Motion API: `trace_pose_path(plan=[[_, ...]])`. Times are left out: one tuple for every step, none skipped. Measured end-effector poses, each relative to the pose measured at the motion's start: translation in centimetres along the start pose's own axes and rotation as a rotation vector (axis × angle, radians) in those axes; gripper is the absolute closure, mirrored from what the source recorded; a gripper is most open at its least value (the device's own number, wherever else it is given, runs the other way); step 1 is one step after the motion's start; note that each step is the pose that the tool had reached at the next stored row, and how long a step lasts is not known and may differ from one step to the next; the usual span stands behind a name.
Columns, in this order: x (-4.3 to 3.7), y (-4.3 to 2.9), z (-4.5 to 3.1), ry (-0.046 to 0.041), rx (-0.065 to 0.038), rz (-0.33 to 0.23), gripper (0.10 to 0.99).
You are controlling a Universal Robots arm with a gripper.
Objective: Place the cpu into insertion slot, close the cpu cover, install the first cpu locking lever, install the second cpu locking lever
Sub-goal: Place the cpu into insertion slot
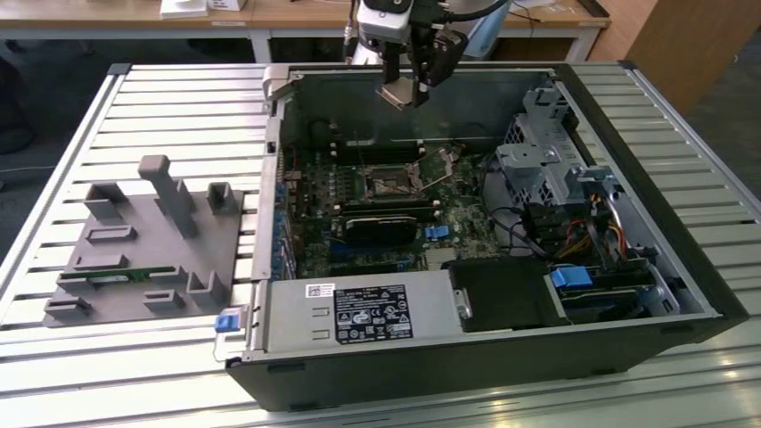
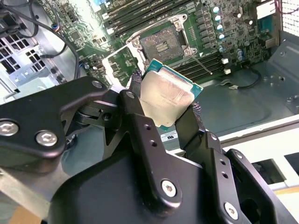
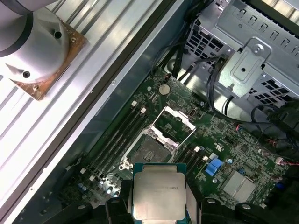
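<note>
cpu (image 2: pixel 166 95) lower edge behind fingers (image 2: pixel 140 119)

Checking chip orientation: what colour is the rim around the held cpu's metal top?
Green, framing the cpu; clearest in the second wrist view.

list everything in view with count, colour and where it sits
slatted metal table: one, pale grey, under everything
black open computer case: one, black, lying on the table
grey moulded fixture tray: one, grey, on the table, the exterior view's left
green motherboard: one, green, inside the case
long black memory slots: several, black, on the motherboard
black-framed square insertion slot: one, black, on the motherboard, empty
thin metal cpu cover frame: one, silver, swung open beside the insertion slot
silvery-grey square cpu: one, silver top, green edge, held up over the case
black two-fingered claw: one, black, shut on the cpu
</note>
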State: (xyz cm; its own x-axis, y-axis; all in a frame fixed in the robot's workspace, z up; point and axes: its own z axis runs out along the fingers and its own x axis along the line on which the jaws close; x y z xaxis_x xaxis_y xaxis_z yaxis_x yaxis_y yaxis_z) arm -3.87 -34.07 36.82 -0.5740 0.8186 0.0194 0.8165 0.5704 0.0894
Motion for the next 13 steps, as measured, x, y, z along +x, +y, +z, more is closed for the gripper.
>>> trace_pose_path(plan=[[0.00, 0.00, 0.00, -0.0006, 0.000, 0.006, 0.545], [0.00, 0.00, 0.00, -0.0012, 0.000, 0.013, 0.545], [0.00, 0.00, 0.01, -0.0017, 0.000, 0.019, 0.545], [0.00, 0.00, 0.01, -0.0023, 0.000, 0.026, 0.545], [0.00, 0.00, 0.01, -0.0029, -0.001, 0.032, 0.545], [0.00, 0.00, 0.01, -0.0034, -0.001, 0.038, 0.545], [0.00, 0.00, 0.01, -0.0040, -0.001, 0.044, 0.545], [0.00, 0.00, 0.02, -0.0045, -0.001, 0.050, 0.545], [0.00, 0.00, 0.02, -0.0051, -0.001, 0.057, 0.545], [0.00, 0.00, 0.02, -0.0057, -0.001, 0.063, 0.545], [0.00, 0.00, 0.03, -0.0063, -0.001, 0.070, 0.545], [0.00, 0.00, 0.03, -0.0069, -0.001, 0.077, 0.545], [0.00, 0.00, 0.04, -0.0075, -0.002, 0.083, 0.545]])
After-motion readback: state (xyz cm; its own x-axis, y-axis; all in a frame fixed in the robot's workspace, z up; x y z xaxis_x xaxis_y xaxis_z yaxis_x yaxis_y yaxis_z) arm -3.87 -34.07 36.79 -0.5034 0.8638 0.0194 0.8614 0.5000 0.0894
